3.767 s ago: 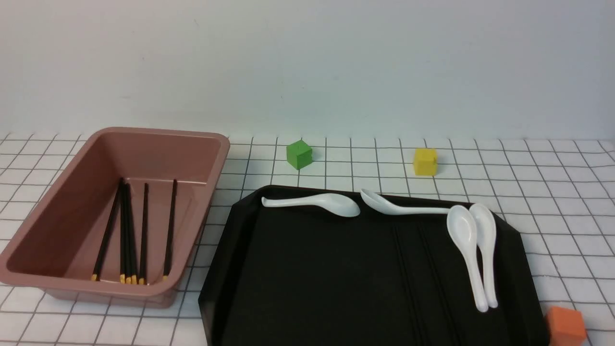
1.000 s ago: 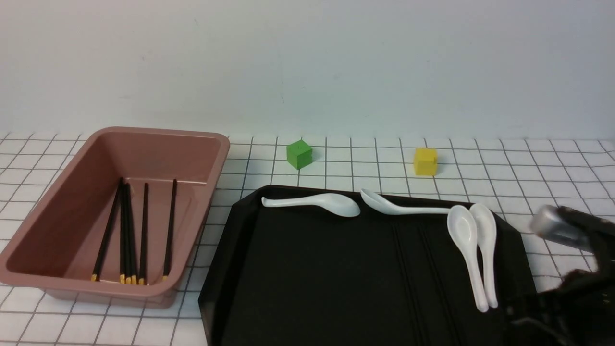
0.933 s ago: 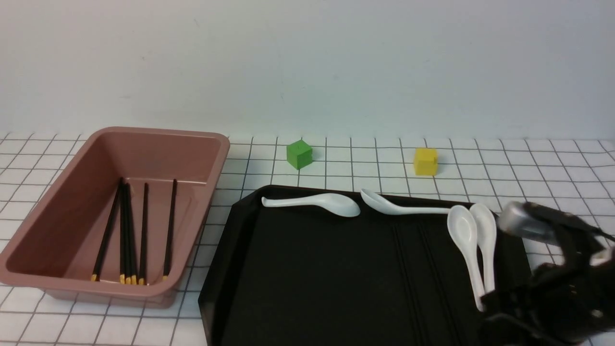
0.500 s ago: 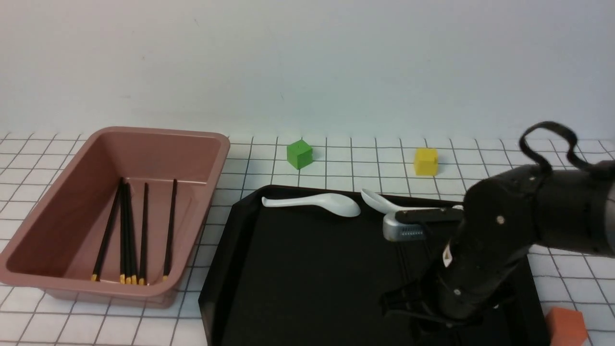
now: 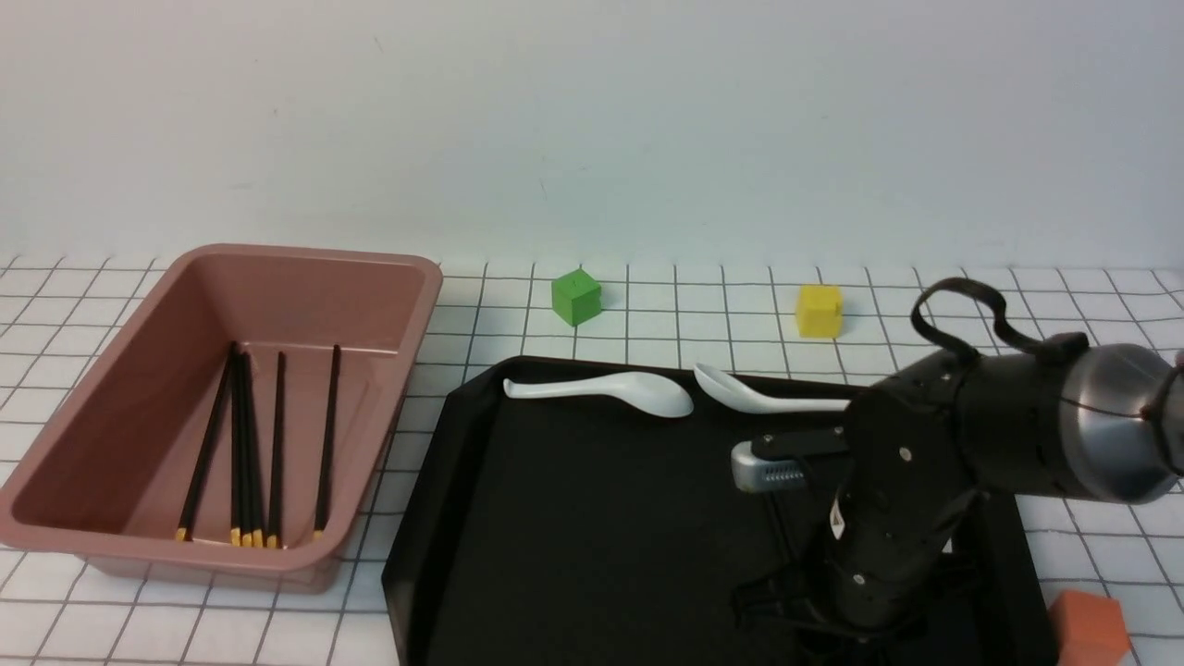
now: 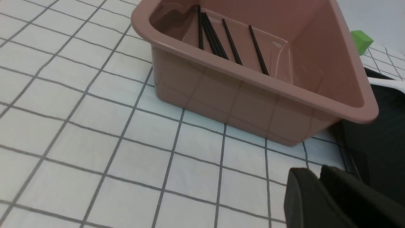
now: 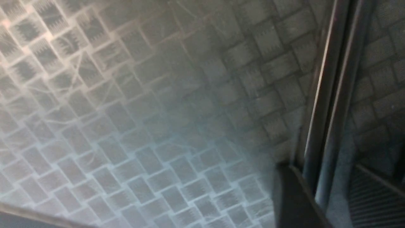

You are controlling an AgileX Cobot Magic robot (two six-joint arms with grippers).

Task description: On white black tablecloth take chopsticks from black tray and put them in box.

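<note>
Though between the open right tool's (image 7: 321,167) parted fingers, both chopsticks (image 7: 320,95) ungripped.

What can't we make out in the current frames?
- Chopstick in the tray, front view: mostly hidden by the right arm.
- Spoons at the tray's right side, front view: covered by that arm.
- Tray's near edge, front view: cut off by the frame.
- Left gripper, left wrist view: cropped by the frame.

Front view: above, facing forward; right wrist: tray close-up; front, left wrist share box (image 5: 222,546).
</note>
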